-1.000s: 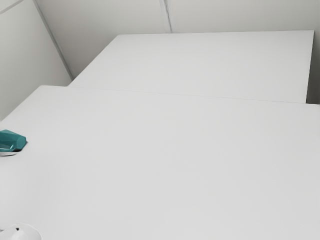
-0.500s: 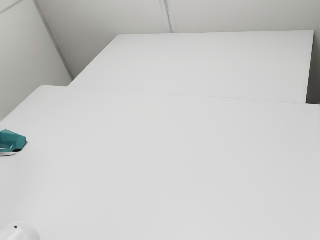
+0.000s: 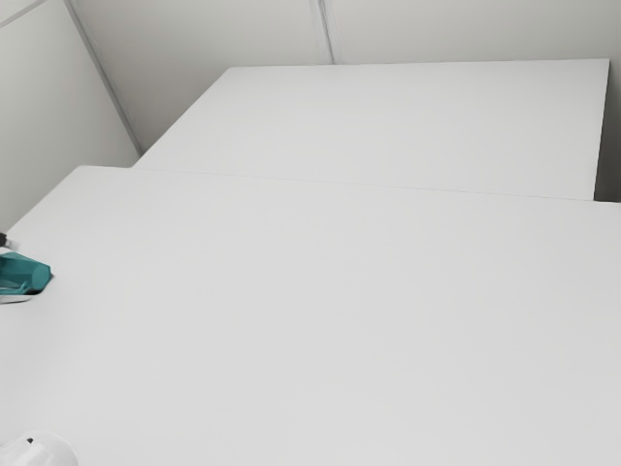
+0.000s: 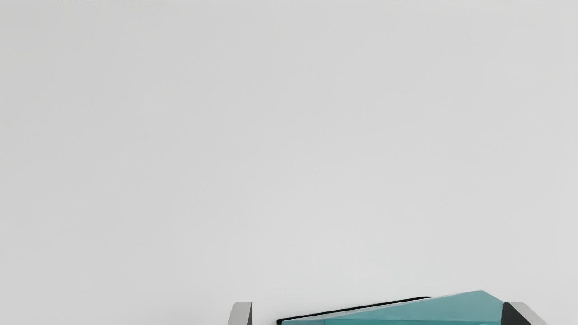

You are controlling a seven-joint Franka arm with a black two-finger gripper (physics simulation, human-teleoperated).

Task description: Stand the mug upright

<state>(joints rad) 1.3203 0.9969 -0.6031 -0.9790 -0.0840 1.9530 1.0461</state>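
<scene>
Exterior view, foreground: a rounded white part [image 3: 39, 454] bearing a small dark spot, partly cut off at the exterior view's left. It stands in front of the broad white desk [image 3: 320, 320] or over its near portion; which of the two cannot be told. Middle ground: the teal mug [image 3: 23, 276], faceted and lying tipped on its side on the desk, near the edge at the exterior view's left and nearer than the far corner on that side. One end of the mug faces the exterior view's right; the rest is cut off. Just beyond the mug, partly out of view: the dark tool [image 3: 8, 242], with a pale tip.

Wrist view: the tool is wide, its two fingers [image 4: 241, 314] well apart with part of the mug between them. The mug's teal side reaches one finger, contact uncertain; a gap separates it from the other. A black line runs along one edge of the mug.

Background: beyond the desk's far edge, a second white surface [image 3: 388, 126], then a grey side wall [image 3: 49, 116] and a rear wall [image 3: 466, 29] with a vertical strip [image 3: 325, 29].
</scene>
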